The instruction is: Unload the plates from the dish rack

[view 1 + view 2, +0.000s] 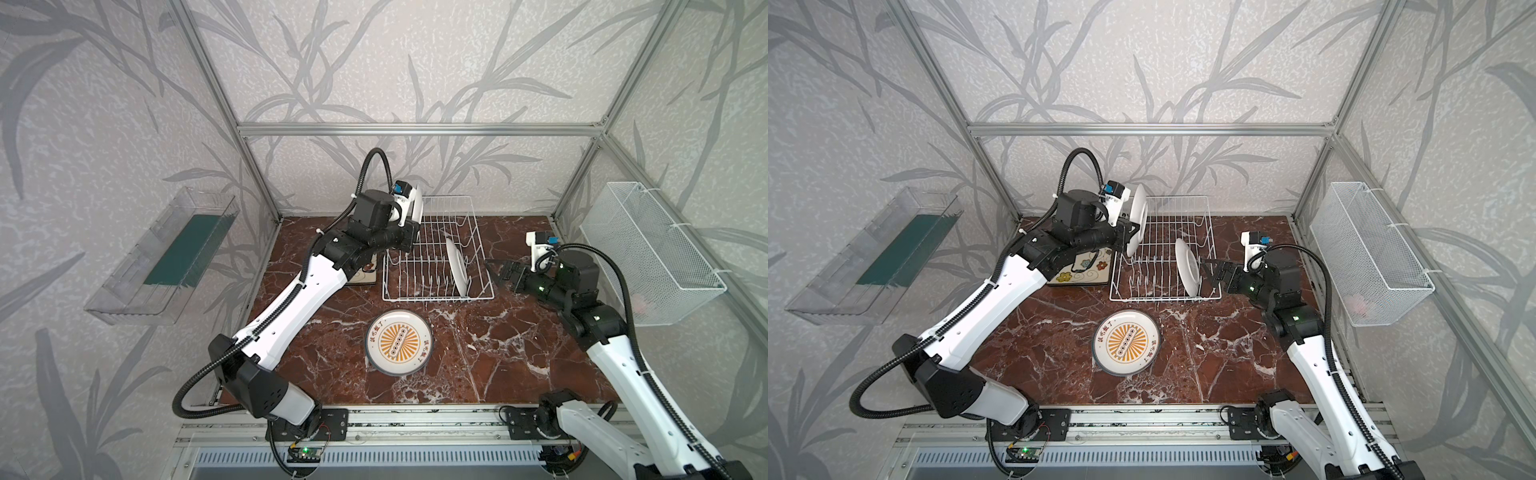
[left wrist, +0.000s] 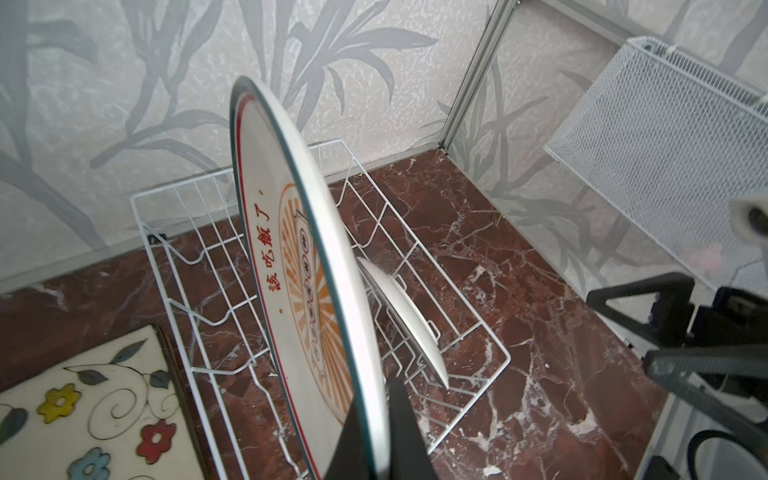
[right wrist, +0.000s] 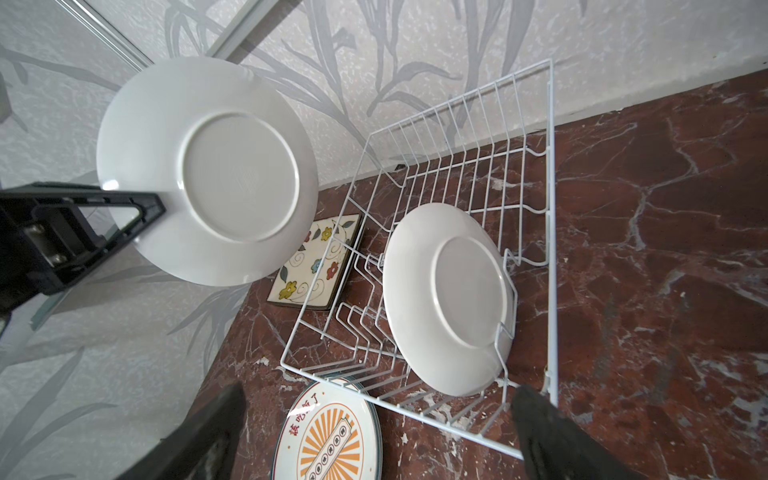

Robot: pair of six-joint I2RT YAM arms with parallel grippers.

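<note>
The white wire dish rack [image 1: 440, 297] [image 1: 1163, 299] stands at the back of the marble table. One round white plate [image 1: 457, 266] [image 3: 449, 299] stands on edge between the tines at its right end. My left gripper [image 2: 378, 424] [image 1: 1128, 235] is shut on the rim of another round plate [image 2: 299, 270] [image 3: 208, 170], held upright above the rack's left end. My right gripper [image 3: 380, 399] [image 1: 498, 270] is open just outside the rack's right side, holding nothing. A sunburst plate [image 1: 400, 343] lies face up in front of the rack. A square flowered plate lies left of the rack.
A white fine-mesh basket [image 1: 648, 253] hangs on the right wall and a clear plastic tray [image 1: 166, 257] on the left wall. Aluminium frame posts [image 1: 577, 178] stand at the back corners. The left arm [image 1: 291, 307] reaches over the table's left part.
</note>
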